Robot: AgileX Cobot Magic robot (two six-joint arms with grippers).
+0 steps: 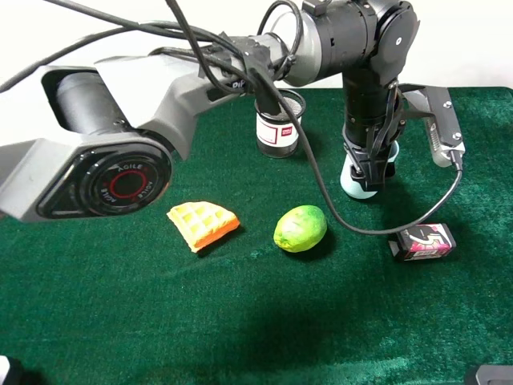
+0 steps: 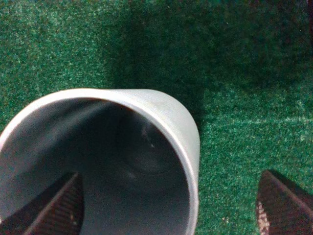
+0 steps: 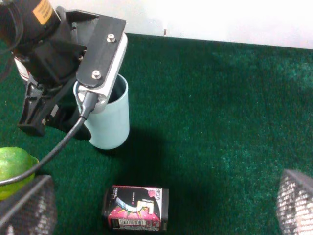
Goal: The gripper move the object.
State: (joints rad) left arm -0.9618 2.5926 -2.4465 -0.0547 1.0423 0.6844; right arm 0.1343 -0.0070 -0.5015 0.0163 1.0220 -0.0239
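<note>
The pale blue cup (image 1: 351, 186) stands upright on the green cloth at the right, past the lime. My left gripper (image 1: 367, 170) reaches across from the left and points straight down onto it. In the left wrist view the cup (image 2: 161, 112) is seen from above, with one finger (image 2: 56, 208) in front of its mouth and the other (image 2: 283, 205) outside, well clear of the wall. The jaws are open. My right gripper (image 3: 164, 215) is open and empty, and looks at the cup (image 3: 112, 120) from some way off.
A black mesh pen holder (image 1: 279, 124) with a white label stands behind and left of the cup. A lime (image 1: 300, 228) and a waffle piece (image 1: 202, 223) lie at the middle. A black and pink box (image 1: 423, 242) lies in front of the cup.
</note>
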